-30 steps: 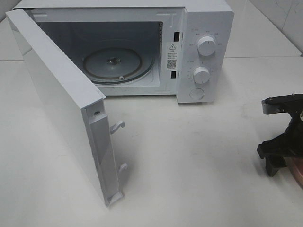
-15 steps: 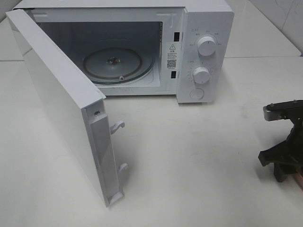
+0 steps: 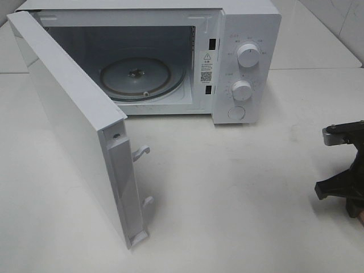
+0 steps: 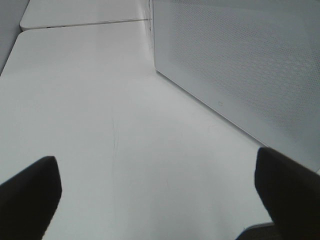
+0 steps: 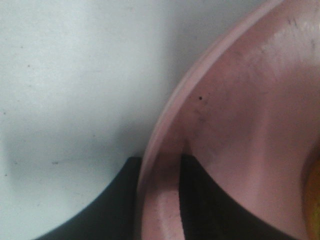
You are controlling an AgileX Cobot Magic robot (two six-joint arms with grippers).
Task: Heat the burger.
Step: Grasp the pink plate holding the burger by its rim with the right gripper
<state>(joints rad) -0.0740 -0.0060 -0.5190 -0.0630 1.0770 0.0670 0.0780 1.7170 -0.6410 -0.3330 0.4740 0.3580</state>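
Note:
In the right wrist view, the rim of a pink plate (image 5: 235,110) runs between my right gripper's (image 5: 159,200) two black fingers, one under the rim's outer edge and one on its inner face. Both press close against it, so the gripper is shut on the plate's rim. A yellow-orange sliver of the burger (image 5: 315,200) shows at the picture's edge; the rest of it is out of view. In the exterior high view the right gripper (image 3: 348,196) sits low at the table's right edge. My left gripper (image 4: 160,200) is open over bare table.
The white microwave (image 3: 244,57) stands at the back with its door (image 3: 74,125) swung wide open to the left and its glass turntable (image 3: 142,77) bare. The left gripper is beside the door's perforated outer face (image 4: 240,65).
The right gripper slid further to the right and a little down in the exterior high view, and its jaws closed in. The copper-pink plate edge seen beside it earlier has almost left that view.

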